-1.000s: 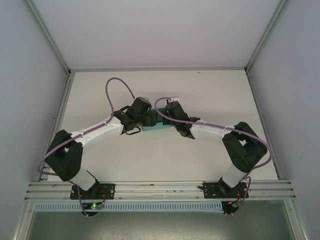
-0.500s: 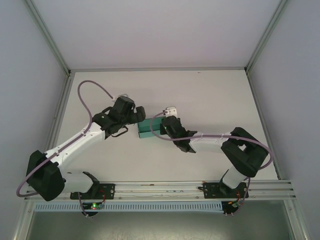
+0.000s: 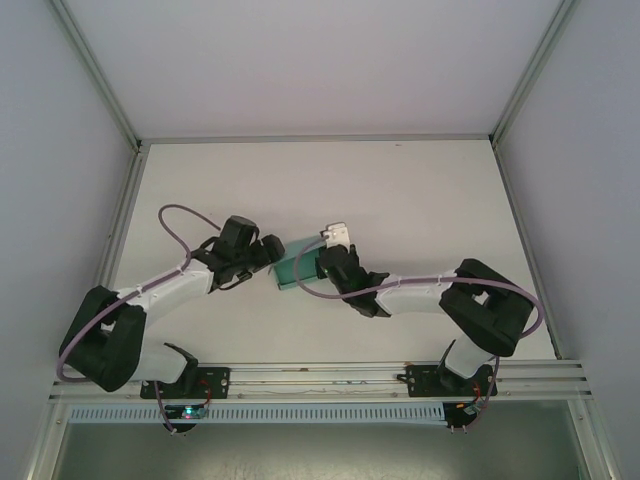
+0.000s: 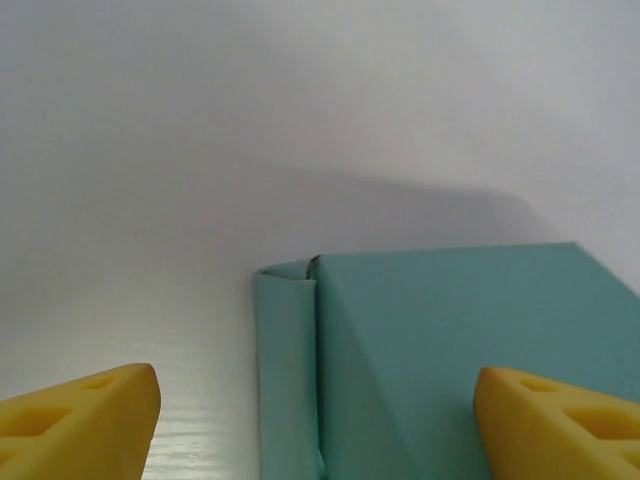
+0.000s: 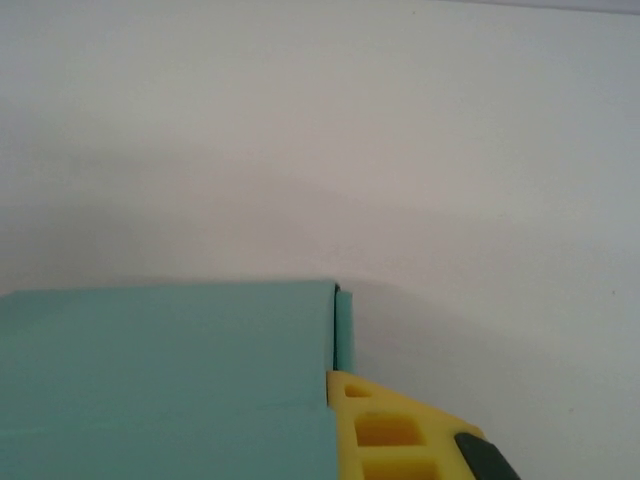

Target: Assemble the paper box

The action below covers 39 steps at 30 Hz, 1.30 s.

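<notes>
The right pincer [image 3: 314, 264] is clamping together on an edge of the paper box [image 3: 290, 266], holding it over the middle of the table [image 3: 420, 190]. The left pincer [image 4: 318, 425] is standing apart, straddling the box's end. The box is looking largely folded, though its end flap [image 4: 288, 370] is seemingly needing tucking.

Under me is a white table [image 3: 420, 190], smooth and matt, with a grey metal frame [image 3: 122, 215] running along its edges left of, beyond and right of the paper box [image 3: 292, 262]. The teal box stands tipped up on one side. I cannot tell whether its low edge touches the top. A soft shadow lies on the white just beyond the box. Nearer than the box, a ribbed aluminium rail [image 3: 320, 375] closes the table's edge.
</notes>
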Available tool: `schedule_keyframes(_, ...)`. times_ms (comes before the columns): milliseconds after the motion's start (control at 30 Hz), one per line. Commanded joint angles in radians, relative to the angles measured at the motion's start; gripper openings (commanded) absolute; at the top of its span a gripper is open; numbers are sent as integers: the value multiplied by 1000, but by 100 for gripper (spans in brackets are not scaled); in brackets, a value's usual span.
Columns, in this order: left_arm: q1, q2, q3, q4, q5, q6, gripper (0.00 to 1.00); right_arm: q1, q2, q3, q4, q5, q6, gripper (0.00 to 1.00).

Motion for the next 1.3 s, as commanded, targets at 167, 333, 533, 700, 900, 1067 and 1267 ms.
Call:
schedule_keyframes(167, 5, 78, -19, 128, 57, -2, 71, 37, -115, -33, -220, 53, 66, 27)
schedule_keyframes(333, 6, 109, -33, 153, 49, 6, 63, 40, -215, -83, -346, 18, 110, 48)
schedule_keyframes(533, 7, 161, -49, 230, 82, 27, 52, 35, -359, -160, -500, 9, 128, 69)
schedule_keyframes(700, 6, 231, -38, 284, 127, 72, 44, -26, -432, -192, -502, -28, 76, 98)
schedule_keyframes(900, 42, 327, -39, 458, 245, 143, 26, -238, -467, -176, -418, -308, -5, 98)
schedule_keyframes(1067, 104, 448, -64, 699, 374, 94, 17, -362, -497, -157, -398, -302, -37, 99)
schedule_keyframes(1267, 161, 605, -108, 1079, 516, -23, 6, -490, -417, -128, -306, -630, 86, 99)
